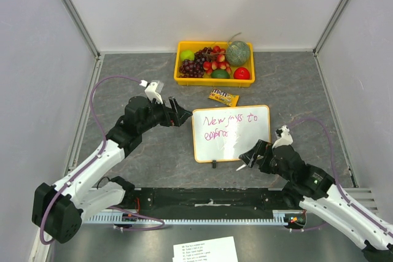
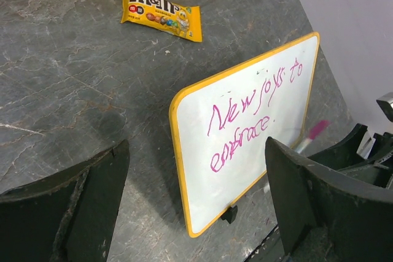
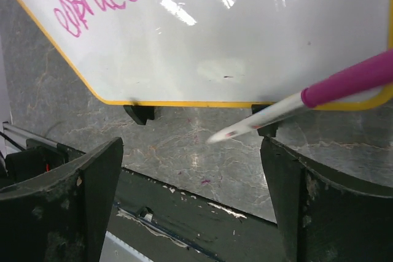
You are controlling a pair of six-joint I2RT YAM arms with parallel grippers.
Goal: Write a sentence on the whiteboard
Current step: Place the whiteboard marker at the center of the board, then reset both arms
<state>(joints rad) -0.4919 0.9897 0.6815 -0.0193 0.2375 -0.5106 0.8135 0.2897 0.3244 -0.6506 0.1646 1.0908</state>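
Two fingers of the right tool [image 3: 191,145] stood wide apart at the whiteboard's [image 1: 252,142] 5 o'clock corner, gripping nothing. The pink marker [image 3: 344,81] slanted loose across the gap, and I could not tell whether it rested on the table [image 1: 153,151]. The sentence [image 1: 224,126], "New joys to embrace.", read as complete and sat in the board's 10 o'clock part. Parking the pen seemed the step. That arm should draw straight back toward 5 o'clock, clear of the marker and the board's clip feet. It reached low, wrist aimed at 10 o'clock. The left arm was bent at the elbow. Its left tool [image 1: 183,115] was also wide and empty, at the board's 9 o'clock edge. An M&M's packet [image 1: 223,97] lay at 12 o'clock, with the yellow fruit bin [image 1: 215,81] beyond.
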